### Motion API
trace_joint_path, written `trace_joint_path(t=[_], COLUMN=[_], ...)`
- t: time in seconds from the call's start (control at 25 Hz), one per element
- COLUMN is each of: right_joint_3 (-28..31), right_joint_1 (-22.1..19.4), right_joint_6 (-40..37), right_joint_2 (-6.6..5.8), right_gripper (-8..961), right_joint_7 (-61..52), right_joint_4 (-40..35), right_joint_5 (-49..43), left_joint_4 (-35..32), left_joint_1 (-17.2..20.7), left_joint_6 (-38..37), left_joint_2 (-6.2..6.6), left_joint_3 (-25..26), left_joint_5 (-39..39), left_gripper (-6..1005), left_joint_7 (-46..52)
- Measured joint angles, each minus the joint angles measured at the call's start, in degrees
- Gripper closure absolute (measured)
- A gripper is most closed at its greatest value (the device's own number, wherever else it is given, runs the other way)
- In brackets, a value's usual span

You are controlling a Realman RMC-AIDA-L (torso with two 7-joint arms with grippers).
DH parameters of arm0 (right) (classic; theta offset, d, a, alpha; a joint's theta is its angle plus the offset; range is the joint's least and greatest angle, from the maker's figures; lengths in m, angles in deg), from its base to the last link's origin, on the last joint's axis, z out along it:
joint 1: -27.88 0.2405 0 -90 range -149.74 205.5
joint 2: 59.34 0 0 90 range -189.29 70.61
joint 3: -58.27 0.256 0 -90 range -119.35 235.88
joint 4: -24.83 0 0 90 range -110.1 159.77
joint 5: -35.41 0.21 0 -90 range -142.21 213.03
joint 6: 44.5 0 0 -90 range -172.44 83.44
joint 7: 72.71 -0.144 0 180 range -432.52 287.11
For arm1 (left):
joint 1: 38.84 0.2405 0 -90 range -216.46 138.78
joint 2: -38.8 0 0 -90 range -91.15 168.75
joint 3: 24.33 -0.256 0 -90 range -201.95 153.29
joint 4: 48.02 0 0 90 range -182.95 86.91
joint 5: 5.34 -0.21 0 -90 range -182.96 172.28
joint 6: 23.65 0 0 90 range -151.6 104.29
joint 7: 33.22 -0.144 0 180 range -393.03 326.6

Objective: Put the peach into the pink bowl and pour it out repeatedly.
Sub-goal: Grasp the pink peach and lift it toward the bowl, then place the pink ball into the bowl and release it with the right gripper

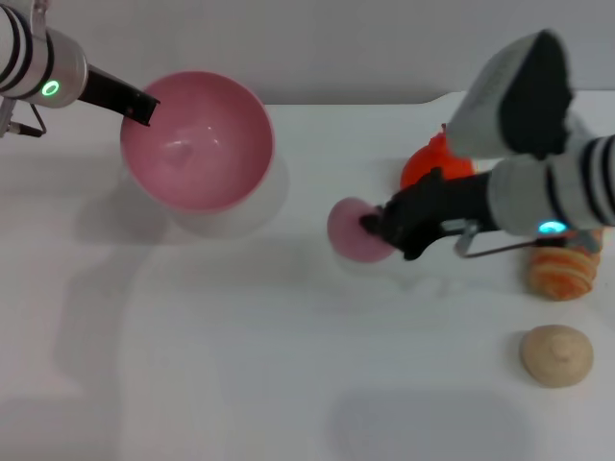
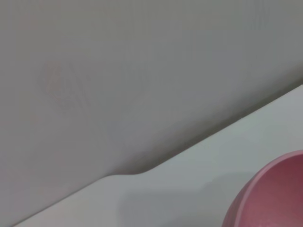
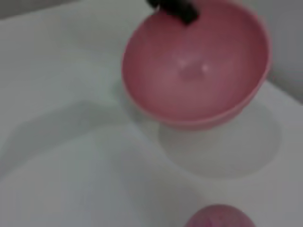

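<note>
Pale-pink and rounded, the peach (image 1: 352, 230) is held above the middle of the white counter (image 1: 288, 384), with the right hand (image 1: 378, 227) pressed against its right side. The dark fingers appear to pinch the fruit, which is lifted clear of the counter. The right wrist view shows only the top of the peach (image 3: 218, 216) at the edge of the picture, with the pink bowl (image 3: 196, 66) well beyond it.

The pink bowl (image 1: 197, 139) stands well apart from the peach, toward the robot's left and farther back. It is tilted, its opening facing the peach, and appears raised off the counter. The left hand (image 1: 142, 106) grips its rim on the far left side, fingers closed on the wall. The bowl is empty.

Behind the right arm lie an orange-red fruit (image 1: 428, 163) and a striped orange item (image 1: 560, 271); a beige bun (image 1: 556, 354) lies in front of it.

Risks from here: the grip covers only one side of the smooth peach, so it may slip and roll away during transfer. The tilted bowl, held at a single rim point, may let the peach roll straight out, or may twist in the hand on impact.
</note>
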Motion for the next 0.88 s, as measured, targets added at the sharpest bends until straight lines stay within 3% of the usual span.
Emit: trace_joint_path(t=[0.28, 0.48, 0.68, 0.88], right_joint_3=[3.83, 4.09, 3.62, 2.33], right_joint_1=[-5.22, -5.96, -5.52, -4.7], right_joint_6=[-8.11, -10.33, -10.59, -8.25], right_joint_2=[0.42, 0.53, 0.44, 0.2], right_gripper=[894, 882, 870, 858], right_joint_7=[-3.16, -4.18, -4.22, -3.96], right_joint_4=[-18.56, -25.61, -27.8, -24.43], right_joint_5=[-2.75, -2.84, -2.97, -3.05], left_joint_4=[0.24, 0.3, -0.06, -1.43], left_joint_1=[1.36, 2.19, 2.48, 2.49], left_joint_6=[-0.84, -1.3, -2.16, -2.96], left_joint_2=[0.0, -0.05, -0.1, -0.15], left_joint_3=[-4.03, -7.35, -11.16, -13.35], left_joint_5=[4.04, 7.95, 12.67, 16.78], left_gripper=[936, 936, 936, 935], left_joint_7=[0.0, 0.0, 0.03, 0.05])
